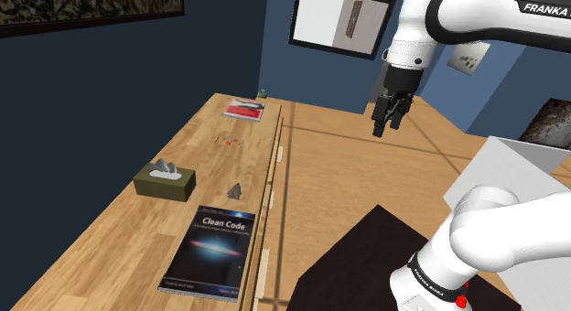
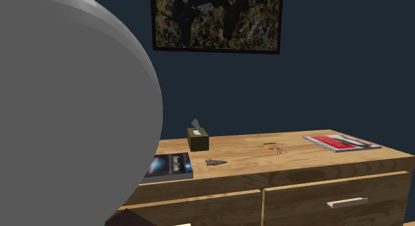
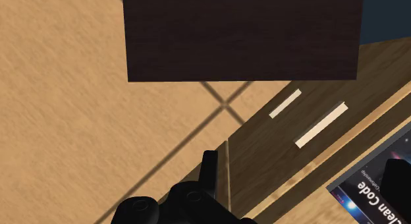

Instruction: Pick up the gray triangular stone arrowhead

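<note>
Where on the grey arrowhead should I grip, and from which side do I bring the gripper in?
Probably best straight down from above: the arrowhead lies low on the wooden top, leaving little to catch from the side. Close the open gripper across its wider middle, on the two slanting edges, not the thin tip. The tissue box and book stand apart from it.

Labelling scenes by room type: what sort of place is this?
Probably a home living room or study: a wooden drawer cabinet against a dark blue wall, a framed picture above it, a tissue box and a book on top.
</note>
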Robot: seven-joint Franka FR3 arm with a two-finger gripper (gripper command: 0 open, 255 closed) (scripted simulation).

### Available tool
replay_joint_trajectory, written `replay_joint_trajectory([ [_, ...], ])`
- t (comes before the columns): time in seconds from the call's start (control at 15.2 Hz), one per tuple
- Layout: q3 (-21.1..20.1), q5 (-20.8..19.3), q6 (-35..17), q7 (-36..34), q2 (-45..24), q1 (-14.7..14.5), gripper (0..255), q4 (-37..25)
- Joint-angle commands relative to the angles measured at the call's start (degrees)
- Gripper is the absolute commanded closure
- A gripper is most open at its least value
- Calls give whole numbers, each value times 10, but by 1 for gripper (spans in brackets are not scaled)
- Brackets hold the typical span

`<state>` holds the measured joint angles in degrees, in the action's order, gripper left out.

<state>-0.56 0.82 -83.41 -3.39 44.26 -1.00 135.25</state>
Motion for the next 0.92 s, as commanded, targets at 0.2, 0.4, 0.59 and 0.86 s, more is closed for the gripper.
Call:
replay_joint_trajectory([
  [0.2,-10,12,-58,-12,-36,-4,0,20],
  [0.4,-21,24,-117,-23,-79,-9,0,33],
  [0.59,-31,34,-174,-33,-128,-14,0,38],
  [0.86,-44,45,-247,-46,-202,-19,0,34],
])
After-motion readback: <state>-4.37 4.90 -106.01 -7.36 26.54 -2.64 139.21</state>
